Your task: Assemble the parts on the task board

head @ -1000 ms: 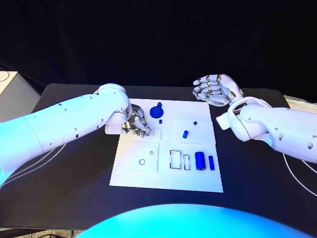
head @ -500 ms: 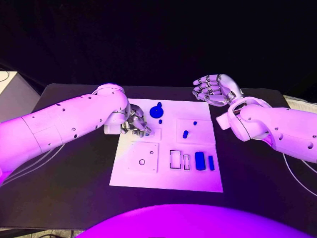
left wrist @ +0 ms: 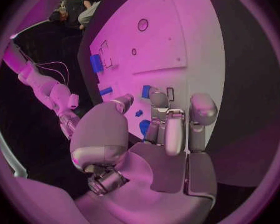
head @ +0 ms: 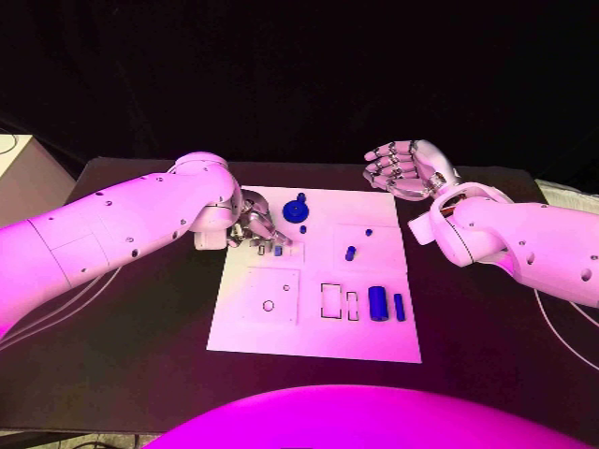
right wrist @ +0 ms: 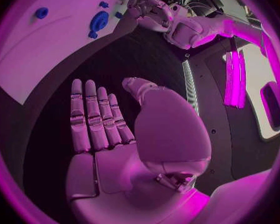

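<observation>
Most parts (head: 378,300) lay loose on the board (head: 314,337); the left hand (head: 256,227) pinched a small part, the right hand (head: 400,169) waited open, assembly barely begun.

Black table (head: 138,355) with white task board (head: 314,332) lying flat in the middle. Left hand (head: 256,227) over the board's far left corner, fingers bent downward above the surface near a small blue part (head: 277,250); whether anything is pinched cannot be told. Round blue knob part (head: 297,210) just right of that hand, a tiny blue piece (head: 301,229) just near of it. Further right, a blue peg (head: 351,252) and a blue dot (head: 369,231). Toward the near right, two upright blue bars, a thick one (head: 378,300) and a thin one (head: 400,307), beside two rectangular slots (head: 332,300). Right hand (head: 401,169) raised beyond the board's far right corner, fingers loosely curled, nothing in it.
</observation>
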`<action>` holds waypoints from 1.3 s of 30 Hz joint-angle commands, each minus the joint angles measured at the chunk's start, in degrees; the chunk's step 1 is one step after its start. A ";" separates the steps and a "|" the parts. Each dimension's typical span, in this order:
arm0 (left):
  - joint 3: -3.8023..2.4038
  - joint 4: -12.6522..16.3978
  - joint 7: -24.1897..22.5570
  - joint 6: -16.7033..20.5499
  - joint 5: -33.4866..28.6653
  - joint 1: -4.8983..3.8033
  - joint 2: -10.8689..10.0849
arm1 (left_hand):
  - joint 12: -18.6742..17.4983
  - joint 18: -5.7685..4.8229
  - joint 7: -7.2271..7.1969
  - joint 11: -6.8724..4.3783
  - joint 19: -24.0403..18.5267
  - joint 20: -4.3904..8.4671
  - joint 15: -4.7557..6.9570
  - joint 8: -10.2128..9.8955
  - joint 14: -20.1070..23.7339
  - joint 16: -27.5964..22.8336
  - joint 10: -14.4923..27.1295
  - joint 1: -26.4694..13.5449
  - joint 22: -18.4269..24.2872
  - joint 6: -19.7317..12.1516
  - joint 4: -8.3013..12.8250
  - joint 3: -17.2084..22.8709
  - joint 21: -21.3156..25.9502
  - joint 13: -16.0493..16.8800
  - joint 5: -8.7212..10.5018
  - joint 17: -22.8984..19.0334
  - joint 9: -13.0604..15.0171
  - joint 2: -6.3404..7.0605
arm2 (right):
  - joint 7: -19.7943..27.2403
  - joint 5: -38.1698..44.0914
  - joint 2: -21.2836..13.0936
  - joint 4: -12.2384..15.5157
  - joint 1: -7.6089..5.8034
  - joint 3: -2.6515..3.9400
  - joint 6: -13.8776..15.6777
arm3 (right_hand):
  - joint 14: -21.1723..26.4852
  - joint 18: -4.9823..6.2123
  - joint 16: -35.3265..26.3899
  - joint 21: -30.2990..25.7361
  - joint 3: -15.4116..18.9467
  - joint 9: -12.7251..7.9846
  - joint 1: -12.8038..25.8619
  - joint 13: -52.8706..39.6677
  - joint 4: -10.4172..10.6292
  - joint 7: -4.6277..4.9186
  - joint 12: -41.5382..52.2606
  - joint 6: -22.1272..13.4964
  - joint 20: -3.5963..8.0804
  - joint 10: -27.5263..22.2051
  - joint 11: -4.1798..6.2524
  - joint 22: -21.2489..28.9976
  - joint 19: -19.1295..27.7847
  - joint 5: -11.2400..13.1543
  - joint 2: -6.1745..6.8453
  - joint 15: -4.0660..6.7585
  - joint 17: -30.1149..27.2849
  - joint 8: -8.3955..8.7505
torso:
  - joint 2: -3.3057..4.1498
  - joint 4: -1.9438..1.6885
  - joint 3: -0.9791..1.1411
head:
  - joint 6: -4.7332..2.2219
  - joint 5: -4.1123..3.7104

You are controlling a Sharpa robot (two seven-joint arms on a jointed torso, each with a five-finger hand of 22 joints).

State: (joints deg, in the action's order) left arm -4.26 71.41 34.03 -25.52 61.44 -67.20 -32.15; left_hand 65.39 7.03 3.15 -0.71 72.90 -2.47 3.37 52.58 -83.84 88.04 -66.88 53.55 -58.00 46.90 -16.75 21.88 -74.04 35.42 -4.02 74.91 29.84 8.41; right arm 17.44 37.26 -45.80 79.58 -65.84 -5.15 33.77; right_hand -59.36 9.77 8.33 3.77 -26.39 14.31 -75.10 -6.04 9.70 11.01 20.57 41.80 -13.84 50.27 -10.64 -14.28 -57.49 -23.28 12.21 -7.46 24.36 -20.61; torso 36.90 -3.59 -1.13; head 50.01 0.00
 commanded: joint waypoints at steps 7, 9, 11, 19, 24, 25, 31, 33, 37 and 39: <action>-0.65 1.16 -1.75 2.54 -3.93 0.02 -1.64 | -0.98 -0.42 0.03 0.04 -0.33 -0.23 0.38 -0.70 -4.47 -0.29 1.07 8.25 0.87 -0.85 1.65 2.47 0.90 -1.17 -0.36 10.36 0.26 -3.42 | 0.72 0.08 -0.07 0.09 0.04 0.02 -0.78 | 0.09 0.71 -0.27 -0.12 0.04 -0.09 0.38 0.06 -0.28 3.49 -0.21 0.24 -0.02 0.22 -0.20 0.06 0.42 -0.19 0.02 -0.34 -0.06 0.28 | 0.00 -0.01 0.02 | -0.01 -0.08; -0.70 1.43 -1.79 2.64 -4.22 0.03 -2.06 | -1.13 -0.37 0.05 0.04 -0.49 -0.24 0.37 -0.78 -4.37 -0.43 1.39 10.44 1.12 -1.12 2.31 4.10 1.05 -1.46 -0.32 10.09 0.30 -3.32 | 0.72 0.08 -0.09 0.08 0.07 0.02 -0.78 | 0.09 0.71 -0.27 -0.12 0.04 -0.09 0.38 0.06 -0.28 3.49 -0.21 0.24 -0.02 0.22 -0.20 0.06 0.42 -0.19 0.02 -0.34 -0.06 0.28 | 0.01 -0.04 0.01 | -0.01 -0.11; -0.73 1.60 -1.87 2.64 -4.47 0.04 -2.35 | -1.13 -0.36 0.05 0.03 -0.56 -0.22 0.38 -0.77 -4.33 -0.50 1.48 12.17 1.20 -1.25 2.98 5.45 1.13 -1.44 -0.23 9.99 0.37 -3.19 | 0.72 0.07 -0.10 0.06 0.11 0.02 -0.78 | 0.09 0.71 -0.27 -0.12 0.04 -0.09 0.38 0.06 -0.28 3.49 -0.21 0.24 -0.02 0.22 -0.20 0.06 0.42 -0.19 0.02 -0.34 -0.06 0.28 | 0.01 -0.08 0.00 | -0.01 -0.10; -0.76 2.06 -2.47 3.14 -4.64 0.26 -2.82 | -1.32 -0.31 -0.01 -0.04 -0.81 -0.18 0.41 -0.81 -4.21 -0.65 1.89 17.55 1.49 -1.52 6.03 8.16 1.39 -1.82 0.69 9.73 0.50 -1.70 | 0.70 0.07 -0.08 0.06 0.29 0.02 -0.80 | 0.09 0.71 -0.27 -0.12 0.04 -0.09 0.38 0.06 -0.28 3.49 -0.21 0.24 -0.02 0.22 -0.20 0.06 0.42 -0.19 0.02 -0.34 -0.06 0.28 | 0.01 -0.04 -0.04 | -0.01 0.03; -0.77 2.06 -2.76 4.28 -3.96 0.46 -2.86 | -1.22 -0.34 -0.01 -0.06 -0.77 -0.16 0.43 -1.02 -4.26 -0.59 1.72 19.42 1.36 -1.62 7.13 9.56 1.36 -1.60 0.81 9.86 0.42 -2.16 | 0.68 0.07 -0.07 0.06 0.32 0.02 -0.80 | 0.03 0.73 -0.46 -0.09 0.06 -0.18 0.50 0.40 -0.38 3.51 -0.21 0.33 -0.06 0.25 -0.23 0.57 0.42 -0.21 -0.09 -0.37 -0.34 0.28 | 0.01 -0.02 0.02 | -0.01 -0.08; -0.77 2.04 -2.79 4.45 -3.87 0.48 -2.84 | -1.22 -0.34 -0.01 -0.06 -0.77 -0.16 0.43 -1.02 -4.26 -0.59 1.72 19.42 1.36 -1.62 7.13 9.56 1.36 -1.60 0.81 9.86 0.42 -2.16 | 0.68 0.08 -0.07 0.06 0.32 0.02 -0.80 | 0.03 0.73 -0.46 -0.09 0.06 -0.18 0.50 0.40 -0.38 3.51 -0.21 0.33 -0.06 0.25 -0.23 0.57 0.42 -0.21 -0.09 -0.37 -0.34 0.28 | 0.01 0.00 0.02 | -0.01 -0.09; -0.77 1.93 -2.87 4.90 -3.63 0.53 -2.68 | -1.11 -0.37 0.03 -0.03 -0.69 -0.16 0.41 -0.99 -4.34 -0.48 1.54 19.47 1.22 -1.53 7.07 9.77 1.29 -1.41 0.89 10.08 0.43 -2.41 | 0.68 0.08 -0.07 0.06 0.33 0.02 -0.79 | 0.03 0.73 -0.46 -0.09 0.06 -0.18 0.50 0.40 -0.38 3.51 -0.21 0.33 -0.06 0.25 -0.23 0.57 0.42 -0.21 -0.09 -0.37 -0.34 0.28 | 0.02 0.03 0.04 | -0.01 -0.09; -0.78 1.84 -2.88 4.93 -3.57 0.54 -2.58 | -1.07 -0.37 0.05 -0.02 -0.70 -0.16 0.41 -0.98 -4.36 -0.46 1.48 19.42 1.24 -1.50 7.01 9.80 1.30 -1.34 0.91 10.12 0.44 -2.47 | 0.68 0.08 -0.07 0.07 0.33 0.02 -0.79 | 0.03 0.73 -0.46 -0.09 0.06 -0.18 0.50 0.40 -0.38 3.51 -0.21 0.33 -0.06 0.25 -0.23 0.57 0.42 -0.21 -0.09 -0.37 -0.34 0.28 | 0.02 0.03 0.05 | -0.01 -0.07; -0.78 1.59 -2.86 4.85 -3.22 0.62 -2.32 | -1.06 -0.38 0.06 -0.01 -0.66 -0.17 0.40 -0.97 -4.40 -0.40 1.44 19.39 1.18 -1.47 6.96 9.84 1.26 -1.33 0.92 10.24 0.44 -2.54 | 0.67 0.08 -0.09 0.10 0.33 0.02 -0.79 | 0.03 0.73 -0.46 -0.09 0.06 -0.18 0.50 0.40 -0.38 3.51 -0.21 0.33 -0.06 0.25 -0.23 0.57 0.42 -0.21 -0.09 -0.37 -0.34 0.28 | 0.01 0.03 0.06 | -0.01 -0.13; -0.78 1.49 -2.86 4.82 -3.03 0.70 -2.21 | -0.99 -0.40 0.03 -0.02 -0.62 -0.17 0.39 -0.97 -4.41 -0.39 1.34 19.52 1.11 -1.47 7.04 9.95 1.23 -1.20 0.92 10.25 0.45 -2.59 | 0.67 0.08 -0.10 0.11 0.33 0.02 -0.80 | 0.03 0.73 -0.46 -0.09 0.06 -0.18 0.50 0.40 -0.38 3.51 -0.21 0.33 -0.06 0.25 -0.23 0.57 0.42 -0.21 -0.09 -0.37 -0.34 0.28 | 0.01 0.03 0.06 | -0.01 -0.12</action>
State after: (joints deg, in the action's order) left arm -4.99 72.91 31.87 -21.04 57.90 -66.57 -34.52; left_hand 64.39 7.04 3.06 -0.90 72.46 -2.48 3.58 51.77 -84.04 87.76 -65.41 72.74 -56.83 45.55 -9.88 31.48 -72.89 34.17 -3.35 74.91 30.31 6.12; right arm 17.44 37.24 -45.90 79.59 -65.53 -5.15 33.67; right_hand -59.36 9.76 8.09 3.77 -26.40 14.18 -75.10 -5.69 9.71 11.01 20.57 41.80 -13.84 50.24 -10.62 -13.76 -57.49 -23.28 12.22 -7.46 24.07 -20.61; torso 36.91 -3.56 -1.07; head 50.01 -0.11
